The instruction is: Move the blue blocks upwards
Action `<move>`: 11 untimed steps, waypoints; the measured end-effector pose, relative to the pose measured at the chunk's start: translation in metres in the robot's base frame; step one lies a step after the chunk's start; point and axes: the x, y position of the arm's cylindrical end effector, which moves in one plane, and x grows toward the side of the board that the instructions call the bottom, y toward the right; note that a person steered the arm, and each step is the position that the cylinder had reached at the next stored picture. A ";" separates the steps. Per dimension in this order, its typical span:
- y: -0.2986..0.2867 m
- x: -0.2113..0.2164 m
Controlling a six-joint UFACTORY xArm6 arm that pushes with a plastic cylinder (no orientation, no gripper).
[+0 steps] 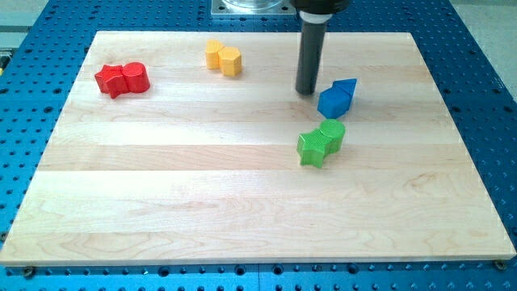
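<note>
Two blue blocks touch each other right of the board's centre: a blue cube [331, 103] and a blue triangular block [346, 87] at its upper right. My tip [305, 91] is the lower end of the dark rod and stands just left of the blue cube, a small gap apart. The rod rises from there to the view's top.
Two green blocks, a star [311, 149] and a cylinder [332, 134], touch each other just below the blue pair. Two yellow blocks [224, 58] sit at the top centre-left. Two red blocks [123, 79] sit at the upper left. The wooden board [161, 202] lies on a blue perforated table.
</note>
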 end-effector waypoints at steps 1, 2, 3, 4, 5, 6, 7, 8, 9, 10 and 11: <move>0.047 -0.003; 0.040 -0.008; -0.032 -0.014; -0.083 0.035; -0.083 0.066; -0.047 0.072; -0.013 0.072; 0.005 0.067; 0.004 0.057; 0.008 0.055; 0.009 0.055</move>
